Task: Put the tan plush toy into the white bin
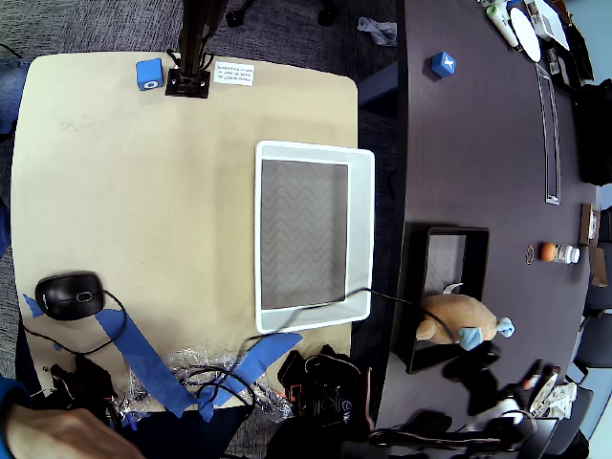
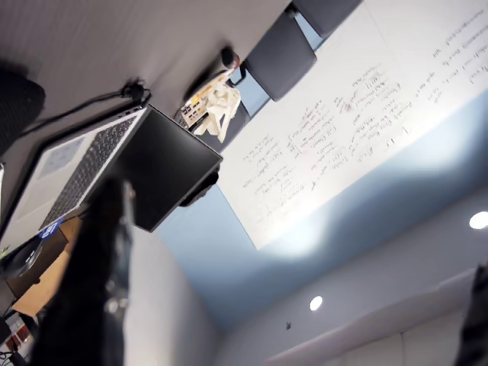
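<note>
Overhead view: the white bin (image 1: pixel 359 229) sits on the tan table (image 1: pixel 134 210), its grey zigzag floor bare. On the dark table to the right, the tan plush toy (image 1: pixel 457 317) lies partly inside the black bin (image 1: pixel 418 287), over its lower right edge, with light blue fins at its right side. The wrist view points up at a whiteboard (image 2: pixel 358 114) and a laptop (image 2: pixel 114 168); two dark fingers show, but I cannot tell how the jaws stand.

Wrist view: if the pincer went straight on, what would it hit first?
The way looks free: the pincer points up toward the distant whiteboard wall, though depth is hard to judge.
</note>
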